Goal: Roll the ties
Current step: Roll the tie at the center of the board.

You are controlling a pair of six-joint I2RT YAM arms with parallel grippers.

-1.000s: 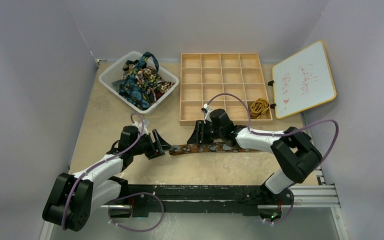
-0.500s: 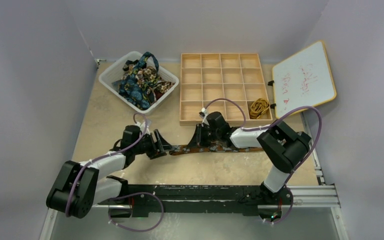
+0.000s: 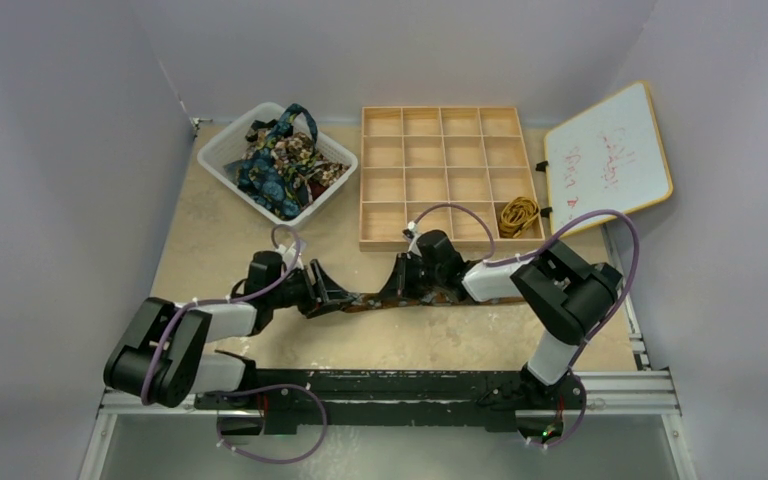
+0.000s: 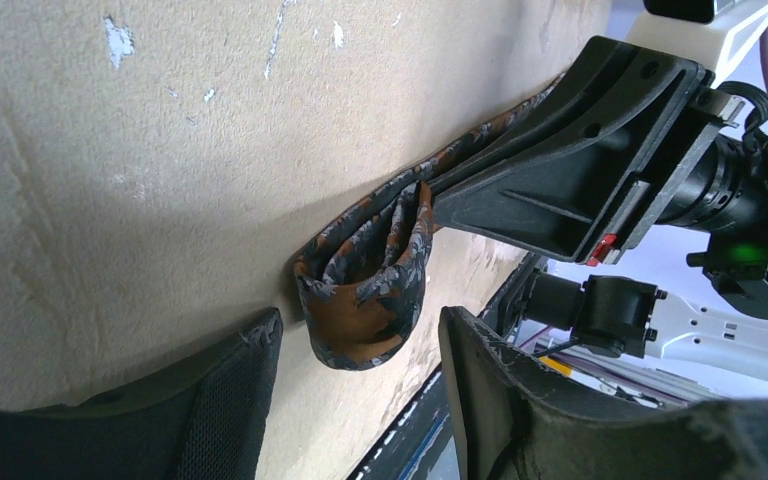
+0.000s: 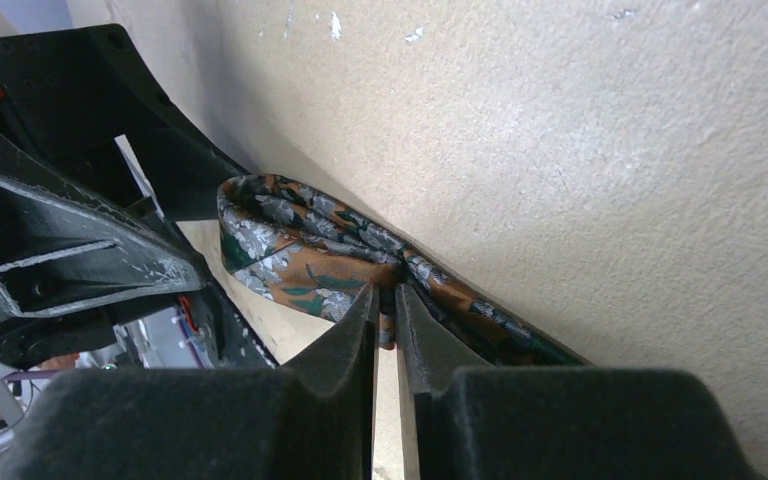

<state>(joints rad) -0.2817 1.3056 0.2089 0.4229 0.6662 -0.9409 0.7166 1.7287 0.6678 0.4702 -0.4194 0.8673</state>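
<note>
Trouble spots, scanning left to right. Basket (image 3: 232, 130) of spare ties (image 3: 280, 160) at the far left, out of play.

Left gripper (image 4: 355, 345) spread wide, straddling the folded end of the brown tie (image 4: 365, 290) without touching it, one finger (image 4: 230, 380) on each side. Looks like the very start of a roll, barely one fold in. Biggest worry here: closing off-centre and squashing the loop flat, or nudging it sideways instead of catching it. Slippery-looking fabric too, so probably quick to spring open.

Further right, right gripper (image 5: 385, 300) pinched nearly closed on the same tie just behind the loop, only a thin edge of cloth between the pads (image 5: 340, 340). Shallow bite like that, likely to slide off with any tug from the other side. Very tight quarters between both grippers as well, so a real chance of finger-on-finger contact.

Rest of the tie trailing off to the right along the table (image 3: 260, 240). Could drag crooked and give a lopsided roll.

Wooden tray (image 3: 425, 150) behind, gold tie (image 3: 518, 213) in its near right compartment.
</note>
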